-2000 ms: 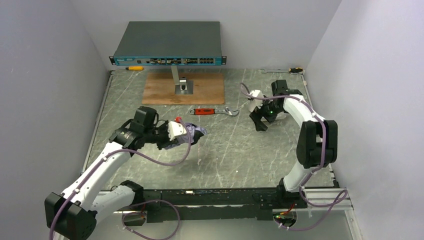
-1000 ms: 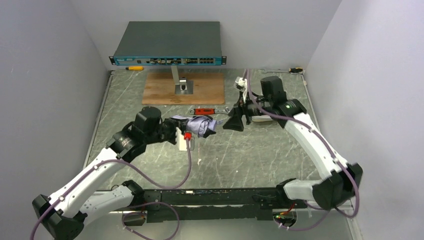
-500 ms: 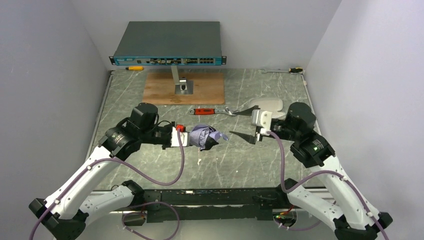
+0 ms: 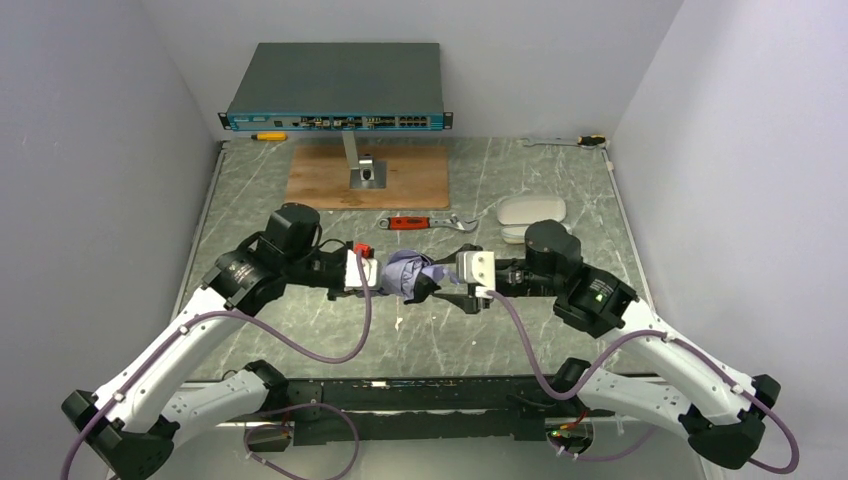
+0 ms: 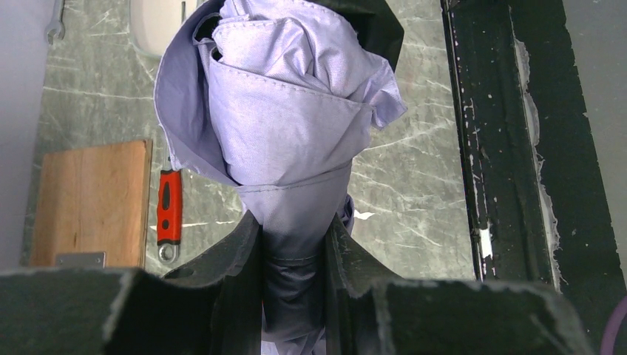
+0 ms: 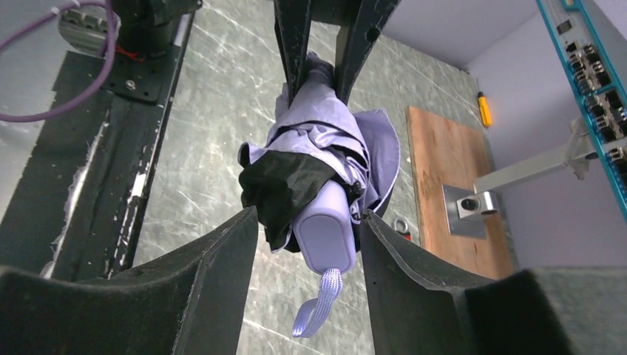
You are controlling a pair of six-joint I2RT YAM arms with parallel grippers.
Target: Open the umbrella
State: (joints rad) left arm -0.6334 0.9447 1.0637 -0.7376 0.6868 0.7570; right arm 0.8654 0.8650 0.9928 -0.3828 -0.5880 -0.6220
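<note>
The folded umbrella [image 4: 405,272] hangs level above the table's middle, lilac fabric bunched over black lining. My left gripper [image 4: 372,272] is shut on its narrow tip end; in the left wrist view both fingers press the fabric [image 5: 294,248] and the bundle [image 5: 288,111] swells beyond them. My right gripper [image 4: 452,282] faces it from the right and is open. Seen from the right wrist, its jaws [image 6: 309,216] stand either side of the rounded lilac handle [image 6: 323,231], with a gap on the left. A strap loop [image 6: 316,305] dangles from the handle.
A red-handled wrench [image 4: 420,223] lies just behind the umbrella. A white rounded object [image 4: 532,210] sits back right. Further back are a wooden board [image 4: 367,178] with a metal post, a network switch [image 4: 337,85], a yellow screwdriver [image 4: 268,136] and a spanner [image 4: 565,141].
My right arm swung from the back right up to the umbrella, and its jaws now straddle the handle and have narrowed. The left gripper turned the umbrella level and keeps its hold.
</note>
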